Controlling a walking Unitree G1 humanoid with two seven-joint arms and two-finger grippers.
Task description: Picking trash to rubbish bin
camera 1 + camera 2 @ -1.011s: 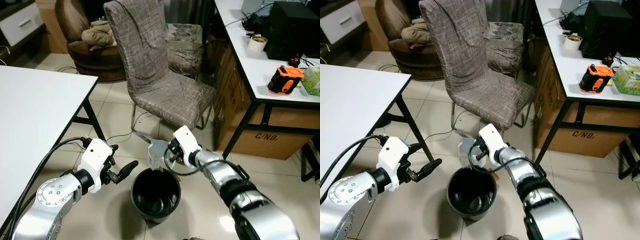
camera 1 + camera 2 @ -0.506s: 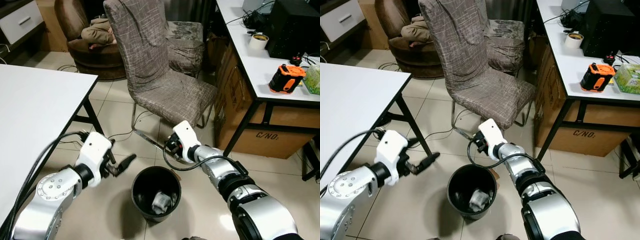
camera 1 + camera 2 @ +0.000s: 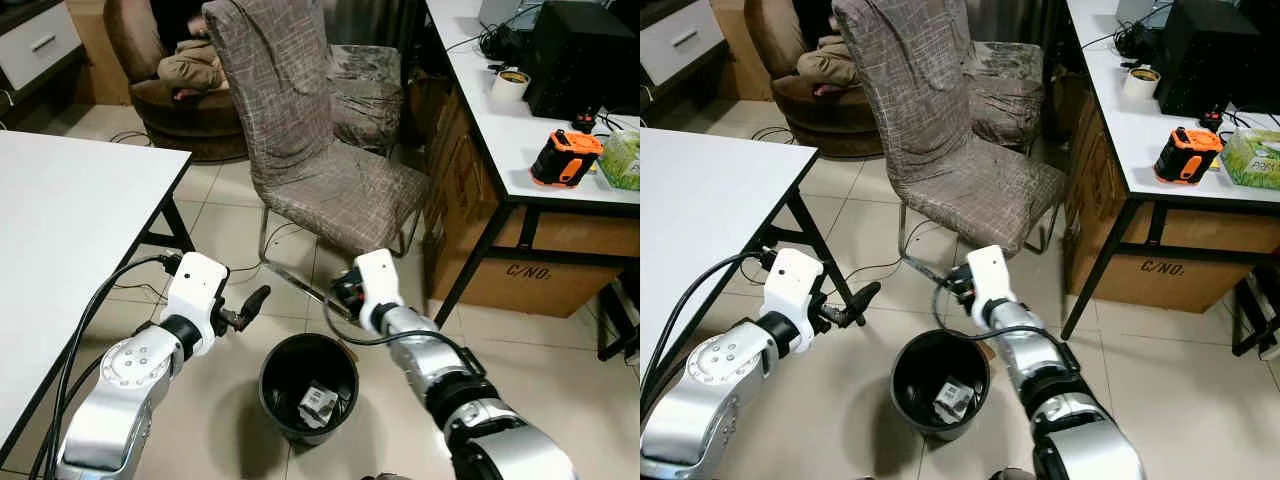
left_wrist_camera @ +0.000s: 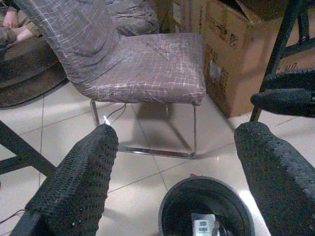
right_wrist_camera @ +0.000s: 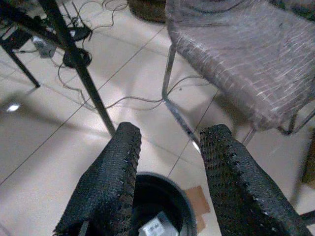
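The black rubbish bin [image 3: 272, 378] stands on the tiled floor between my two arms. A crumpled piece of trash [image 3: 318, 400] with a printed label lies inside it, also seen as trash [image 4: 202, 226] in the left wrist view. My left gripper [image 3: 257, 298] is open, left of the bin and above its rim level, with nothing between its fingers [image 4: 81, 184]. My right gripper [image 5: 172, 133] is open and empty too, hovering behind the bin's far rim [image 5: 183, 206], near the chair's leg.
A grey-covered chair [image 3: 300, 140] stands just behind the bin, with its metal frame [image 3: 290, 275] on the floor. A white table [image 3: 60, 230] is at the left and a desk [image 3: 500, 130] with cardboard boxes [image 3: 545, 275] beneath at the right. Cables [image 3: 235, 270] trail across the tiles.
One second ago my right gripper held a whitish piece over the bin; it now lies inside. Both grippers have stayed about where they were.
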